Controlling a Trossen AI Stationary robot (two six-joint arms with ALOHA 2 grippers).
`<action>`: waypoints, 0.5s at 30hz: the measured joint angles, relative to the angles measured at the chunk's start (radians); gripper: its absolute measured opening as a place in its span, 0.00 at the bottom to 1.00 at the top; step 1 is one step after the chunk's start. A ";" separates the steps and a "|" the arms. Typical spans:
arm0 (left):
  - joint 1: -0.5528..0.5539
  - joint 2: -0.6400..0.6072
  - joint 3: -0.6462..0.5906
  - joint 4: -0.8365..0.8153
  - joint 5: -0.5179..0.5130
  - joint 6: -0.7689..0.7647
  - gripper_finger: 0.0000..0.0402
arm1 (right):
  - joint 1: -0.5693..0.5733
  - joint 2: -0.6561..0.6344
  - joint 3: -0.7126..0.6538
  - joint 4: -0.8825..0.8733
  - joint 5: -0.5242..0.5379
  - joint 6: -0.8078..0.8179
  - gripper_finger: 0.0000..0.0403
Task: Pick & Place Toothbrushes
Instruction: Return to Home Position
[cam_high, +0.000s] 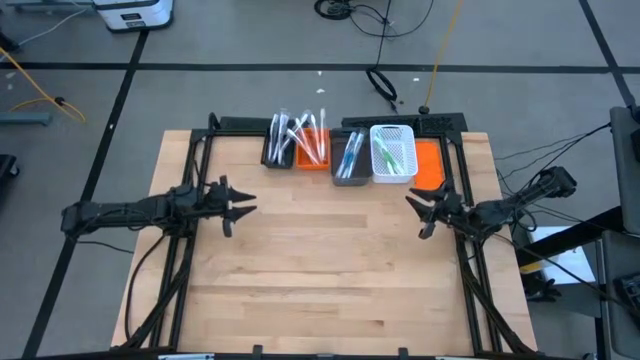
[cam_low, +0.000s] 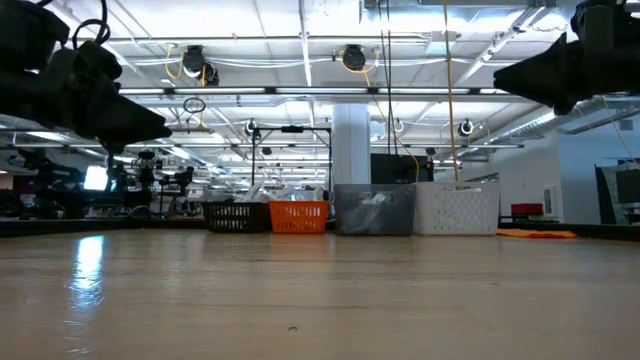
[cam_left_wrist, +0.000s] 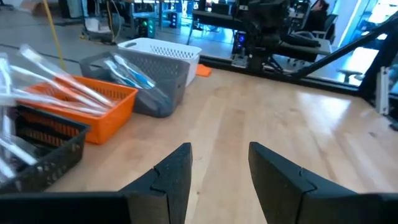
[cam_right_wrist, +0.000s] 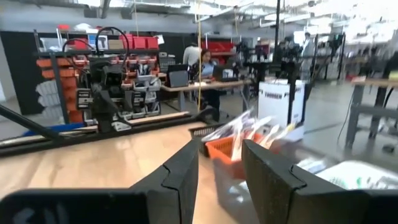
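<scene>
Seen from above, the left gripper (cam_high: 238, 207) hovers over the left part of the wooden table (cam_high: 330, 280) and the right gripper (cam_high: 418, 213) over the right part. Both point inward, well apart from each other, each with its two fingers spread and nothing between them. The toothbrushes (cam_high: 305, 138) that I can see all lie inside four bins in a row at the far edge: a black basket (cam_high: 277, 142), an orange bin (cam_high: 313, 152), a grey bin (cam_high: 349, 165) and a white basket (cam_high: 393, 155). They lie beyond both claws and toward the middle; the black and orange bins are nearer to the left gripper, the grey and white ones nearer to the right. The sticks are thin, smooth plastic, their long axis running mostly from near side to far side, some slanted over the rims. From table height, the four bins stand side by side far back, and both arms hang high at the upper corners. The left wrist camera shows spread dark fingers (cam_left_wrist: 175, 177) framing bare glossy wood, with white brushes leaning across the orange bin and blue ones in the grey bin. The right wrist camera shows its own fingers (cam_right_wrist: 181, 177) also apart, with the bins blurred beyond. I judge that no pick is pending, only the move to rest.
</scene>
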 joint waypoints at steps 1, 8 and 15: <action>-0.006 0.000 0.000 0.000 -0.001 -0.010 0.40 | 0.000 0.000 0.000 -0.016 0.000 0.034 0.28; -0.017 0.001 0.000 0.000 0.001 -0.007 0.40 | 0.000 0.000 0.000 -0.082 0.000 0.125 0.28; -0.017 0.001 0.000 0.003 0.001 -0.014 0.40 | 0.000 0.000 0.000 -0.081 0.000 0.125 0.28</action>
